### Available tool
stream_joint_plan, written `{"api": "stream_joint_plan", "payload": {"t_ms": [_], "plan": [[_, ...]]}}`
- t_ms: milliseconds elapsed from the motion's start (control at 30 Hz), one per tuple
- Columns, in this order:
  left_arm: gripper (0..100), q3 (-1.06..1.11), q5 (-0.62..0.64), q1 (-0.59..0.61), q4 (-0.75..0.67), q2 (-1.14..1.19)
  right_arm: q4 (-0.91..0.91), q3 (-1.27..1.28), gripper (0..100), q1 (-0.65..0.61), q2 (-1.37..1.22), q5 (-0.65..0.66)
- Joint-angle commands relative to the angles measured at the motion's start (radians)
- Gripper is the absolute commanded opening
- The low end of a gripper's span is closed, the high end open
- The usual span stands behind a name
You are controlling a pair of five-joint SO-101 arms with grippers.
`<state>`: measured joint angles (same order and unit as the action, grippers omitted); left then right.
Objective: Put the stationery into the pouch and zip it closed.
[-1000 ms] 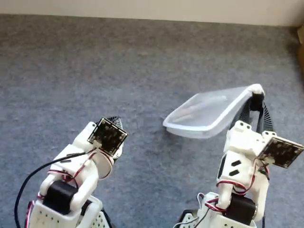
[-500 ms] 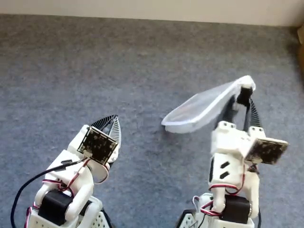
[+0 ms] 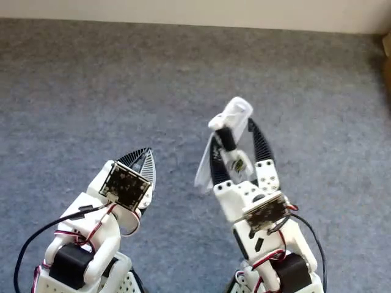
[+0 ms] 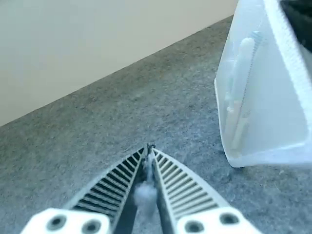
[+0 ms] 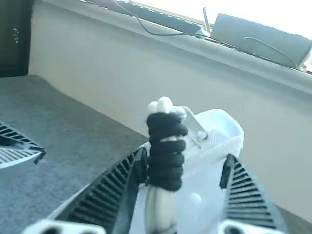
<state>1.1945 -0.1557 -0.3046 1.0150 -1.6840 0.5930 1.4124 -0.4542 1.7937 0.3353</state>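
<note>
A wide stretch of bare counter (image 3: 91, 79) is left free ahead of both arms, up to the wall (image 3: 183, 9), and passage is unhindered along its left and right parts. The middle is blocked by the pouch (image 3: 234, 115), held upright in the right end effector (image 3: 232, 131). A gap of bare counter is left between it and the closed left end effector (image 3: 148, 151), well apart.

A grey carpeted table (image 3: 85, 79) lies beneath the upended pouch (image 3: 204, 168).
</note>
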Motion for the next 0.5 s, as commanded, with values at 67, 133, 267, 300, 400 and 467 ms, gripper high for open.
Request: {"api": "stream_joint_plan", "payload": {"t_ms": [67, 133, 267, 300, 400, 467], "plan": [[0, -0.007, 0.127, 0.147, -0.058, -0.002, 0.047, 0.120, 23.5, -0.031, -0.024, 0.037], [0, -0.007, 0.178, 0.211, -0.078, -0.002, 0.047, 0.120, 23.5, -0.031, -0.024, 0.037], [0, -0.007, 0.264, 0.300, -0.106, -0.002, 0.051, 0.122, 23.5, -0.090, -0.025, 0.038], [0, -0.007, 0.281, 0.317, -0.112, -0.002, 0.070, 0.122, 23.5, -0.116, -0.025, 0.040], [0, -0.007, 0.318, 0.361, -0.118, -0.002, 0.143, 0.122, 23.5, -0.196, -0.025, 0.097], [0, -0.007, 0.327, 0.383, -0.118, -0.002, 0.173, 0.122, 23.5, -0.229, -0.025, 0.126]]}}
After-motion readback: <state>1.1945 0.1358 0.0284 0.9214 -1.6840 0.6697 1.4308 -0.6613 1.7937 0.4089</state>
